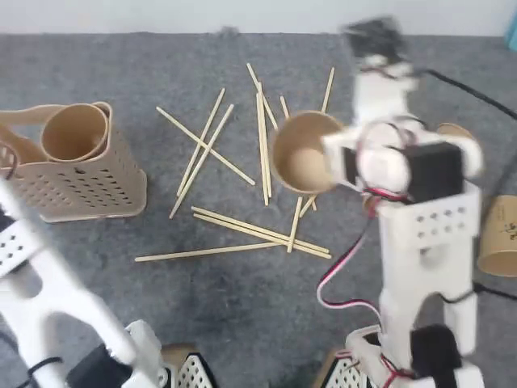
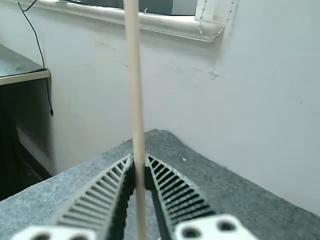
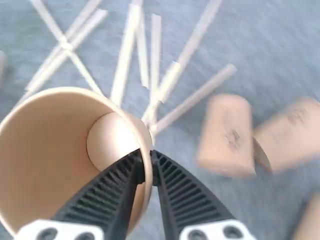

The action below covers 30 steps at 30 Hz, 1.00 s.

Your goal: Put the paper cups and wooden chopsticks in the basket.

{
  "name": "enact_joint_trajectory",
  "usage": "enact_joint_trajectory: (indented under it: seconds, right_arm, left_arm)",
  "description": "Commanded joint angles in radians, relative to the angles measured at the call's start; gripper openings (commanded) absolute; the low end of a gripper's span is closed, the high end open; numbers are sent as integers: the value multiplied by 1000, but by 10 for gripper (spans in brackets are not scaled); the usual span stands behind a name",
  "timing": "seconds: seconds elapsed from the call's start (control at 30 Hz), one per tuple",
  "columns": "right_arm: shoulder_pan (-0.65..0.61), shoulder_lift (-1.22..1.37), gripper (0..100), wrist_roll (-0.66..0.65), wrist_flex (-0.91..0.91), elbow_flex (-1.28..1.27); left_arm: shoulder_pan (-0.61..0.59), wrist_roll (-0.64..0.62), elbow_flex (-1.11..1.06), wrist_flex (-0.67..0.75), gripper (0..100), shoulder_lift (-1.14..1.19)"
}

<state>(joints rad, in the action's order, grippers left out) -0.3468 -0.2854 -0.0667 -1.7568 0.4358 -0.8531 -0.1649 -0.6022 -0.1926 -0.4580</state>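
A paper cup [image 1: 300, 155] hangs above the scattered wooden chopsticks [image 1: 262, 145], and my right gripper [image 1: 333, 155] is shut on its rim. In the right wrist view the gripper [image 3: 146, 157] has one finger inside the cup [image 3: 60, 150] and one outside. My left gripper [image 2: 139, 162] is shut on a single chopstick [image 2: 132, 75] that stands upright between its fingers, facing a white wall. The beige perforated basket [image 1: 81, 190] sits at the left of the grey carpet with nested paper cups [image 1: 74, 131] in it. The left arm [image 1: 48, 307] rises at the lower left.
Several chopsticks [image 1: 234, 230] lie crossed on the carpet between the basket and the right arm. More paper cups lie on their sides at the right [image 1: 501, 234] [image 3: 225, 135] [image 3: 287, 132], and one cup [image 1: 454, 129] sits behind the right arm.
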Motion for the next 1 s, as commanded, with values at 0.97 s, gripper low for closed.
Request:
enact_joint_trajectory:
  seconds: [0.97]
  right_arm:
    - [-542,633,7,-147,550,784]
  left_arm:
    - [-69,132,-44,94,267,-109]
